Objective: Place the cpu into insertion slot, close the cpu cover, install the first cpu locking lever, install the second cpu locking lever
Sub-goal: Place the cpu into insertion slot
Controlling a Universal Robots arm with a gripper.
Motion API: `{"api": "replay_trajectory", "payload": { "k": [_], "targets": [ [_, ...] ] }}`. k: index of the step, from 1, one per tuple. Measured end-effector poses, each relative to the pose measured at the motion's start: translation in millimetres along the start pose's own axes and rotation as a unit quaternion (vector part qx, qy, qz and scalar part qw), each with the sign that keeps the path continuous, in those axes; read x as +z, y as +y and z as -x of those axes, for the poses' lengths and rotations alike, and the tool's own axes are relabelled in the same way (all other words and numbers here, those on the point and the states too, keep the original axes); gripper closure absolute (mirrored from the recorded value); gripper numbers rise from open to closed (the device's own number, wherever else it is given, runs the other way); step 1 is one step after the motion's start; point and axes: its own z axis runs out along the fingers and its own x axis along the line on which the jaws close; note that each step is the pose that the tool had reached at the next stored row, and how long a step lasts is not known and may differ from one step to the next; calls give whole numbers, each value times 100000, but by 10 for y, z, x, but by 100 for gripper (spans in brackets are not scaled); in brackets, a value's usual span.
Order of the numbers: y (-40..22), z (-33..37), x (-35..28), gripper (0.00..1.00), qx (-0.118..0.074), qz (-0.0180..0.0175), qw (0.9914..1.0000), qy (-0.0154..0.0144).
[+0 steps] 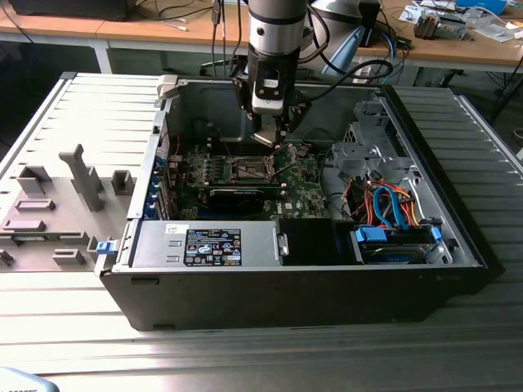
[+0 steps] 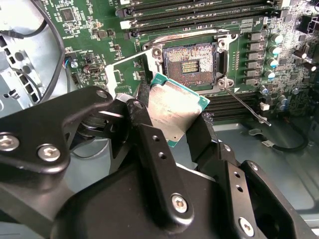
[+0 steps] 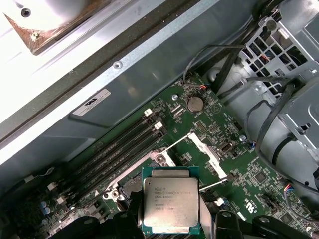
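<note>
The claw [image 1: 273, 139] hangs inside the open computer case [image 1: 286, 298], clamped on the chip [image 3: 169, 205] by two opposite edges between its fingers [image 2: 149, 142]. The bare socket [image 2: 190, 61] lies just below the claw's tip, slightly ahead, apart from the chip.

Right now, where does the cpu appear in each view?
Exterior view: the cpu is probably the pale plate at the gripper tip.
First wrist view: the cpu is clamped, metal top facing the camera.
Second wrist view: it hangs tilted near the insertion slot.
Shared landmark: the memory slots alongside that slot.
</note>
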Motion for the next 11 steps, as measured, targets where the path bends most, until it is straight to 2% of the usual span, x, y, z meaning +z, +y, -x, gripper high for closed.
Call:
{"api": "replay_trajectory", "payload": {
  "k": [11],
  "targets": [
    [0, 0, 3, 46, 632, 13, 99998, -57]
  ]
}}
